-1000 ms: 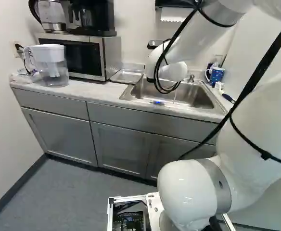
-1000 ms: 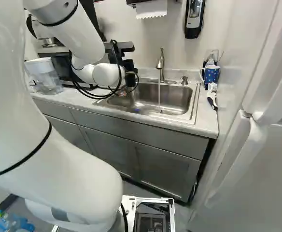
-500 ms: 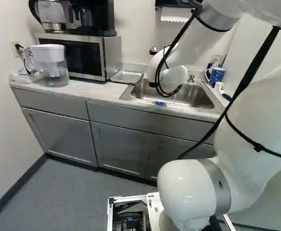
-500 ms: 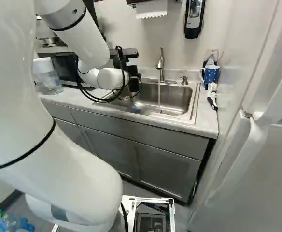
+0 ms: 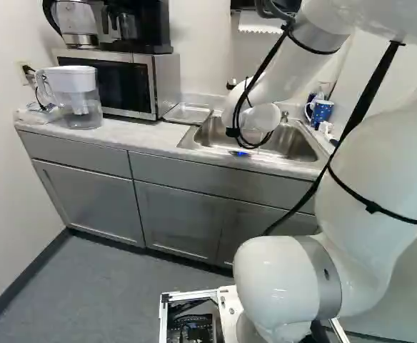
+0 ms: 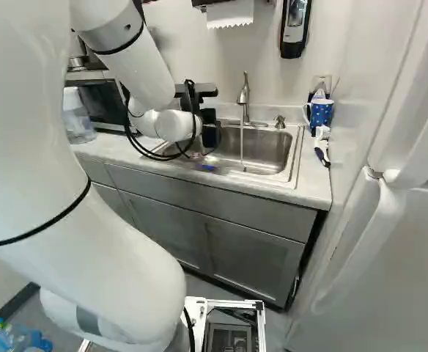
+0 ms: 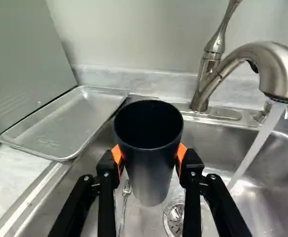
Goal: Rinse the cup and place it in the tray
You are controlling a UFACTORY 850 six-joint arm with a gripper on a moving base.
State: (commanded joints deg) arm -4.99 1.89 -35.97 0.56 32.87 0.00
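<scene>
Arm point(image 6: 174, 125) shifted nearer faucet point(image 6: 245, 95), claw point(image 6: 212, 135) pinching dark cup point(image 7: 149, 173), its open mouth and the drain point(image 7: 175, 217) only in wrist view

Dark cup point(image 7: 151, 163) in gripper point(image 7: 149, 160)

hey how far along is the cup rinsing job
Done: silver faucet running, dark tapered cup picked up. In hand: black pincer holds it over the steel sink, outside the stream; whether it's rinsed, I can't tell. Left: perhaps rinsing, certainly placing it in the shallow metal tray.
</scene>
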